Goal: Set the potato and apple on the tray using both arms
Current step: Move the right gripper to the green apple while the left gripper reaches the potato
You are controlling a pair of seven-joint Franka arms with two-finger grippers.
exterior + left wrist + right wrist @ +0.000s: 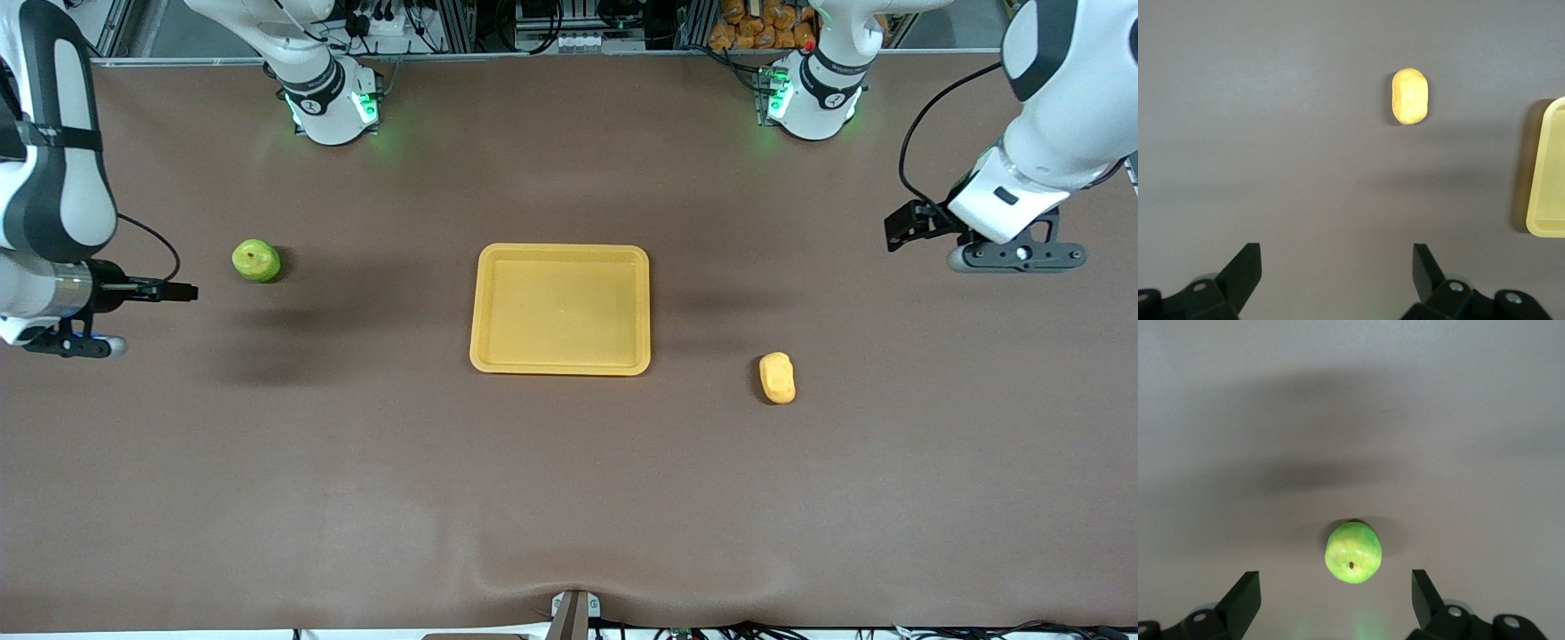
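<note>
The yellow-orange tray lies at the table's middle with nothing in it. The green apple sits toward the right arm's end. The yellow-orange potato lies toward the left arm's end, nearer the front camera than the tray. My right gripper hangs open over bare cloth beside the apple. In the right wrist view the gripper is open, with the apple just ahead of the gap. My left gripper hangs open over bare cloth. In the left wrist view the gripper is open, the potato lies well ahead, and the tray's edge shows.
A brown cloth covers the table. The two arm bases, lit green, stand along the edge farthest from the front camera. A small metal mount sits at the edge nearest the camera.
</note>
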